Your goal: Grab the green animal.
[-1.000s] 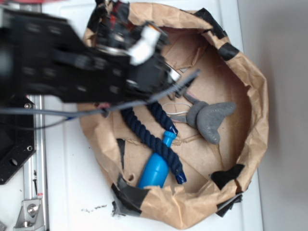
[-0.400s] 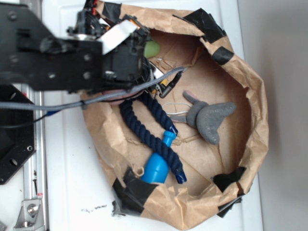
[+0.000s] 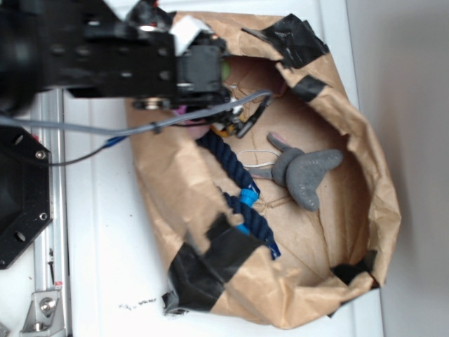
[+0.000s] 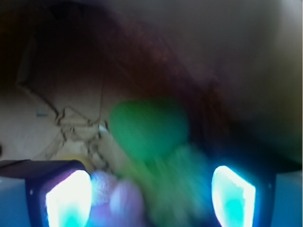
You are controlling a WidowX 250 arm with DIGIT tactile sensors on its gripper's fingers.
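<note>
In the wrist view the green animal (image 4: 147, 130) lies straight ahead of the claw (image 4: 150, 191), mostly below the middle of the frame, and its lower fuzzy part comes down between the two bright fingers (image 4: 68, 196), which stand wide apart at the lower left and lower right. So the claw is open and holds nothing. The picture is blurred, so I cannot tell if the fingers touch the plush already. The toy seems to run from the smooth rounded part in the centre down and to the right into the fuzzy part, so its long axis is slanted across the gap. Something pink (image 4: 118, 201) sits at the bottom, just beside the left finger, and it may be caught together with the green one. In the exterior view only a small green patch (image 3: 225, 71) shows at the upper centre, beside the black wrist, inside the paper bag (image 3: 365, 161) near its upper wall. In my judgement, the next move is a short advance forward and then closing.
</note>
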